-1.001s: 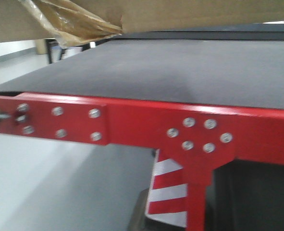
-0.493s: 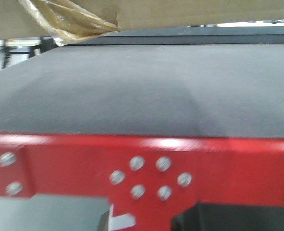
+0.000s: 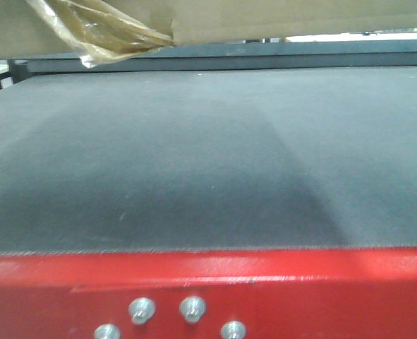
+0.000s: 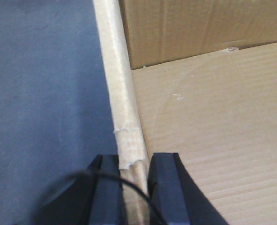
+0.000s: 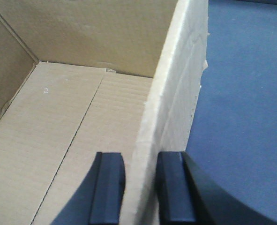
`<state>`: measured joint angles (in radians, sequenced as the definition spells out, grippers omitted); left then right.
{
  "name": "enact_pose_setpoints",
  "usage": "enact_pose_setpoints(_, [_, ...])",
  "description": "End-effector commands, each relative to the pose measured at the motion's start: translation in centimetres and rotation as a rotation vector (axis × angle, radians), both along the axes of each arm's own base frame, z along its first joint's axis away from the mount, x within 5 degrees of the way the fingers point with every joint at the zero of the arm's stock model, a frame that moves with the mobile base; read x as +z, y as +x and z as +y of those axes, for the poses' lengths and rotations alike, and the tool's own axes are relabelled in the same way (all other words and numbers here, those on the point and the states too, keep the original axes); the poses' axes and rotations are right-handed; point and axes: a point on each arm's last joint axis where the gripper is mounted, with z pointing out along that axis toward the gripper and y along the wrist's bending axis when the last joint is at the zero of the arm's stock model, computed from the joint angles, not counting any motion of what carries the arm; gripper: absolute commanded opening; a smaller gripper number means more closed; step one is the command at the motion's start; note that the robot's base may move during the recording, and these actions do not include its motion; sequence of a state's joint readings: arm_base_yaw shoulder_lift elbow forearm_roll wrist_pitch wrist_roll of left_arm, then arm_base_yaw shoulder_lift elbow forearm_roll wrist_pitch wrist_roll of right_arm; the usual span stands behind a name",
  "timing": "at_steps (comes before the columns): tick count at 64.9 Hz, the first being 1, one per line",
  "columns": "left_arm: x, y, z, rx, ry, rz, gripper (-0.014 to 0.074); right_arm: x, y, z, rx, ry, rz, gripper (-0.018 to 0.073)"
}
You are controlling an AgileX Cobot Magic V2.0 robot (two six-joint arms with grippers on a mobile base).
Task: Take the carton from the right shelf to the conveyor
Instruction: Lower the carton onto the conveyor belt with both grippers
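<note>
The open brown carton hangs at the top of the front view, above the grey conveyor belt, with loose tape dangling from its underside. My left gripper is shut on the carton's left wall, one finger inside and one outside. My right gripper is shut on the carton's right wall in the same way. The carton is empty inside. The belt shows beside it under both wrists.
The conveyor's red steel frame with bolts runs along the bottom of the front view. A dark rail borders the belt's far side. The shelf is out of view.
The front view has closed in on the conveyor. The red frame has dropped to the bottom edge and the belt now fills most of the frame. The carton stays at the top.
</note>
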<state>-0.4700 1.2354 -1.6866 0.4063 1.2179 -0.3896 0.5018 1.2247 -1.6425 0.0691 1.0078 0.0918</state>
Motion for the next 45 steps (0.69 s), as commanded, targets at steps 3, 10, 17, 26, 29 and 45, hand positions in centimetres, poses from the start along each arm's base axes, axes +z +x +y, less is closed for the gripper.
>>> enact_pose_setpoints(3, [0.46,0.05,0.99,0.054,0.086,-0.042,-0.0008,1.08,-0.64,-0.27,0.013,0.030,-0.069,-0.0067])
enact_pose_setpoints(10, [0.46,0.05,0.99,0.054,0.086,-0.042,-0.0008,1.08,-0.64,-0.27,0.013,0.030,-0.069,-0.0067])
enact_pose_setpoints(17, [0.46,0.05,0.99,0.054,0.086,-0.042,-0.0008,1.08,-0.64,-0.27,0.013,0.030,-0.069,-0.0067])
enact_pose_setpoints(26, [0.46,0.05,0.99,0.054,0.086,-0.042,-0.0008,1.08,-0.64,-0.27,0.013,0.030,-0.069,-0.0067])
enact_pose_setpoints(29, [0.46,0.05,0.99,0.054,0.086,-0.042,-0.0008,1.08,-0.64,-0.27,0.013,0.030,-0.069,-0.0067])
enact_pose_setpoints(45, [0.46,0.05,0.99,0.054,0.086,-0.042,-0.0008,1.08,-0.64,-0.27,0.013,0.030,-0.069,-0.0067])
